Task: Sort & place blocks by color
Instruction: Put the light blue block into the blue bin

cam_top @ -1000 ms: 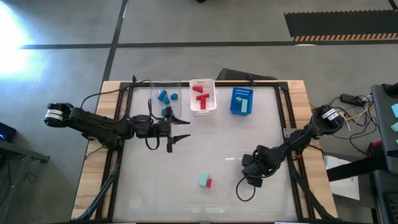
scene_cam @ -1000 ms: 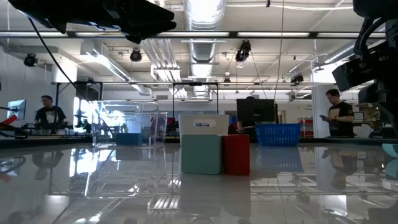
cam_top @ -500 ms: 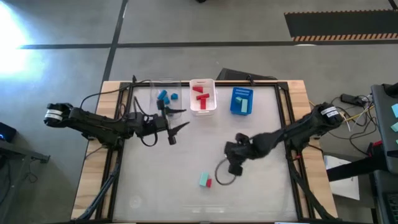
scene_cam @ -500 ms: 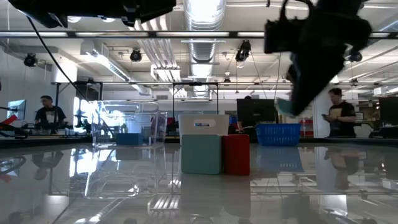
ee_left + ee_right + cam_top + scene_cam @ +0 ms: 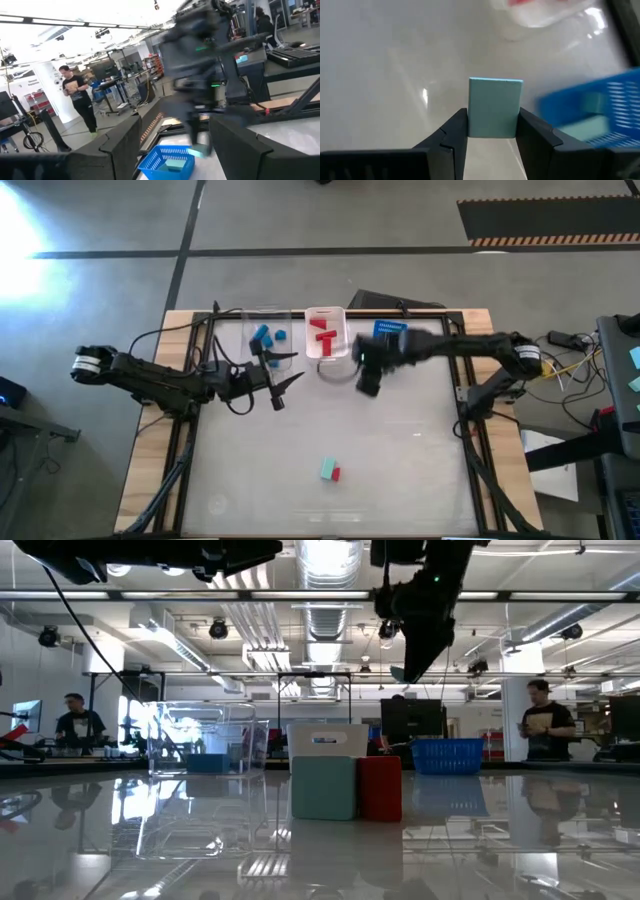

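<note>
Mint block (image 5: 495, 107) | judged light, rigid, smooth-sided | clamped across flat faces by right gripper (image 5: 492, 131) | left gripper (image 5: 290, 380) held apart, empty.

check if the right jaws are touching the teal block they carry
Touching. In the right wrist view both jaws press against the sides of the teal block, with no gap on either side.

We note glossy white tabletop (image 5: 400, 450), bare wood rim; clear plastic bin (image 5: 195, 738); blue perforated plastic bin (image 5: 389, 342); matt mint block (image 5: 495, 107) in right tool (image 5: 492, 131).
</note>
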